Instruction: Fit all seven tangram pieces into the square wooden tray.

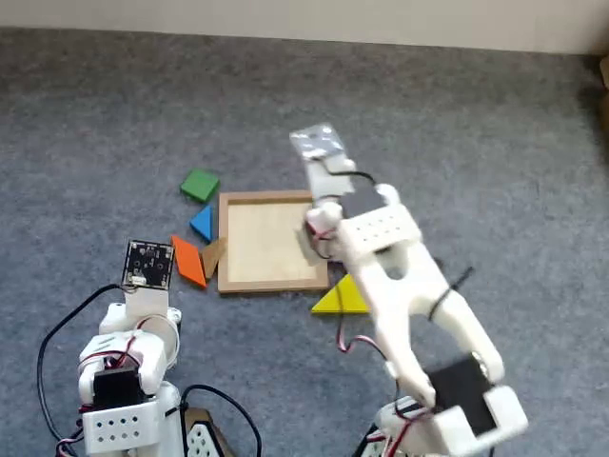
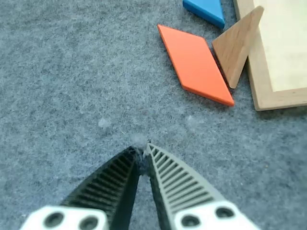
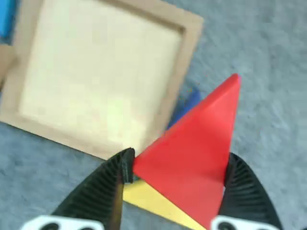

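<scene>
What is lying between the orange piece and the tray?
A wooden triangle lies there, beside the orange piece, with its tip over the rim of the tray. The left wrist view shows this.

Both arms are white plastic with black cables; the left arm [image 1: 128,381] carries a black square board [image 1: 149,264], the right arm [image 1: 409,286] shows red wires. The fingers [image 2: 112,177] are black or grey and ribbed, on white screw-holed mounts

The orange wooden parallelogram [image 1: 187,260] lies left of the square wooden tray [image 1: 271,285]. The yellow wooden triangle [image 1: 340,297] lies before the tray, perhaps touching its corner.
</scene>
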